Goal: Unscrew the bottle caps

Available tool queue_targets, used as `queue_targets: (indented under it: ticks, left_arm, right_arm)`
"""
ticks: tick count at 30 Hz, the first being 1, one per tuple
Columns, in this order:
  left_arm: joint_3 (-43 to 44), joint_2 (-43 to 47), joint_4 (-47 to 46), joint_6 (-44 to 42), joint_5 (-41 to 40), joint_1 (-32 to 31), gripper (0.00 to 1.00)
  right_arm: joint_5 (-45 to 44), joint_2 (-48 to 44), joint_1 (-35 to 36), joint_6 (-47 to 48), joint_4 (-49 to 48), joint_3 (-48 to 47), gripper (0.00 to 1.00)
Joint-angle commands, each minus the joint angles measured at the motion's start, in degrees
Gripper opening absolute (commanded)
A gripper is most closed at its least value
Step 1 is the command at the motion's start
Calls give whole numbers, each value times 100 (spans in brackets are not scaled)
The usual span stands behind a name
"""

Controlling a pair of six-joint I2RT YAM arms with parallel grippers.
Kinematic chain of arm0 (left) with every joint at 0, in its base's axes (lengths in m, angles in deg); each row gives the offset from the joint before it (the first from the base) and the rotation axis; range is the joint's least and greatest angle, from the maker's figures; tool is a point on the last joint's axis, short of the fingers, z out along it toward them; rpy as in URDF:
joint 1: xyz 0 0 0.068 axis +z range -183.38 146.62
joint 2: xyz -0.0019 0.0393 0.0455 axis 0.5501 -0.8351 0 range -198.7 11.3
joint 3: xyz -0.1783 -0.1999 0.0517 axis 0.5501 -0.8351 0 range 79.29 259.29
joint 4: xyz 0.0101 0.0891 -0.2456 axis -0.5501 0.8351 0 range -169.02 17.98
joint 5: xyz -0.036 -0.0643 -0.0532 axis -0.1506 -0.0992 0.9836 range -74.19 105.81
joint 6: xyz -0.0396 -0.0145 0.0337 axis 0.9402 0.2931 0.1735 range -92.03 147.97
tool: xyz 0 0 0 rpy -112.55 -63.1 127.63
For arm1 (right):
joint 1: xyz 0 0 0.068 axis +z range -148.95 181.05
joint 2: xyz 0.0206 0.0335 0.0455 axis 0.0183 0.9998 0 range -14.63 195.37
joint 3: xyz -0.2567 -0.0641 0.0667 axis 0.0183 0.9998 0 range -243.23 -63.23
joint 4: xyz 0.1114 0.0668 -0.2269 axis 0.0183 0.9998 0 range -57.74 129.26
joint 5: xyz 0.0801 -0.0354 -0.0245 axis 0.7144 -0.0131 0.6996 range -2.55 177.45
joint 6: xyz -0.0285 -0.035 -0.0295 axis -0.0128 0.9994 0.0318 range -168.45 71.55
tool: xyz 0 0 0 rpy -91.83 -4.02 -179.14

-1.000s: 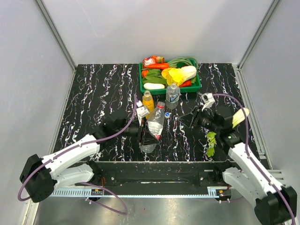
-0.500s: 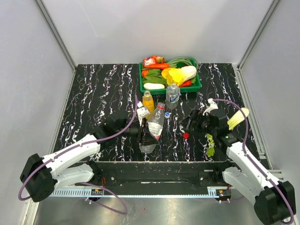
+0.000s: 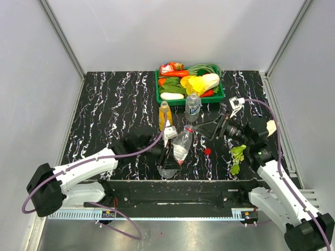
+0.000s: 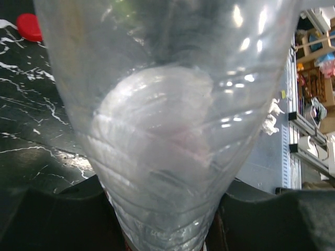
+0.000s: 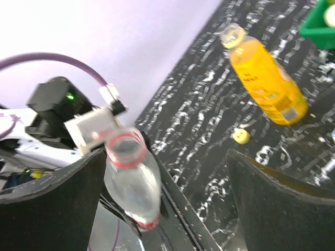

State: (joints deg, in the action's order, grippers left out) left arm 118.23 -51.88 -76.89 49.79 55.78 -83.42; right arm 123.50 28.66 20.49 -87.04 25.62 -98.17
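Note:
My left gripper [image 3: 168,151] is shut on the lower body of the clear red-label bottle [image 3: 180,146], which tilts up to the right. That bottle [image 4: 167,120] fills the left wrist view. Its mouth [image 5: 125,146] is uncapped, with only a red ring on it. The red cap [image 3: 208,151] lies on the table to its right, and also shows as the red cap [image 4: 29,26]. My right gripper [image 3: 212,128] is open with nothing in it, facing the bottle's mouth. The orange juice bottle [image 5: 264,78] stands uncapped, with a yellow cap [image 5: 241,136] lying near it. The water bottle [image 3: 192,106] stands by the tray.
A green tray [image 3: 220,97] of vegetables sits at the back centre. A leafy green vegetable [image 3: 236,157] lies on the table beside my right arm. The table's front edge [image 3: 172,180] is just below the held bottle.
My right gripper opened and the red cap dropped onto the table. That gripper then moved up. My left arm carried the bottle a little to the right.

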Motion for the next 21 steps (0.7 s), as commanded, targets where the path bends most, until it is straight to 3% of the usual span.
queue_targets:
  ticks: [1,6,11,15,19,21]
  left_arm:
    - [518,-151,7,-284,-129,-313,34]
    - [685,-283,77,-302,-235,-436,35]
    - [773,-353,95,-319,-305,-498,37]
    - [826,-423,112,-328,-331,-498,39]
    - [896,-520,77,-319,-384,-498,40]
    - [923,-564,77,-302,-384,-507,41]
  right_arm:
    - [938,381,7,-755,-1436,-338,100]
    - [1325,777,16,-1212,-2113,-294,94]
    - [1615,857,16,-1362,-2430,-233,71]
    - [1887,822,16,-1397,-2483,-233,65]
    - [2046,848,16,-1371,-2474,-242,45]
    - [2037,813,16,-1275,-2291,-250,30]
